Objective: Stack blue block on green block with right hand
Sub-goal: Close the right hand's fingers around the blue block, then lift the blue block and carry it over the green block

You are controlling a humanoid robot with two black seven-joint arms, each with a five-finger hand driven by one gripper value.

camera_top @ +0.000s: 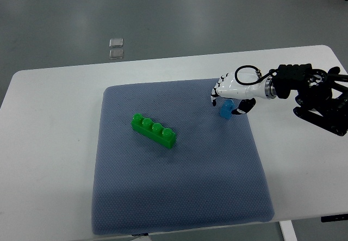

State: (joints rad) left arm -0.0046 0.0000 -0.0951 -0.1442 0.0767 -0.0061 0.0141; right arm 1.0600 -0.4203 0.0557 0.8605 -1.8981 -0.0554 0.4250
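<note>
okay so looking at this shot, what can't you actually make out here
Top view only:
- Blue block: partly covered by the right hand; the covered part cannot be seen.
- Right arm: cut off by the right edge.
- Two small squares on the floor: too small to identify.
- Left hand: out of view.

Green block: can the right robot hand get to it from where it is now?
Probably yes. The right robot hand is at the blue block; only bare mat lies between it and the green block.
</note>
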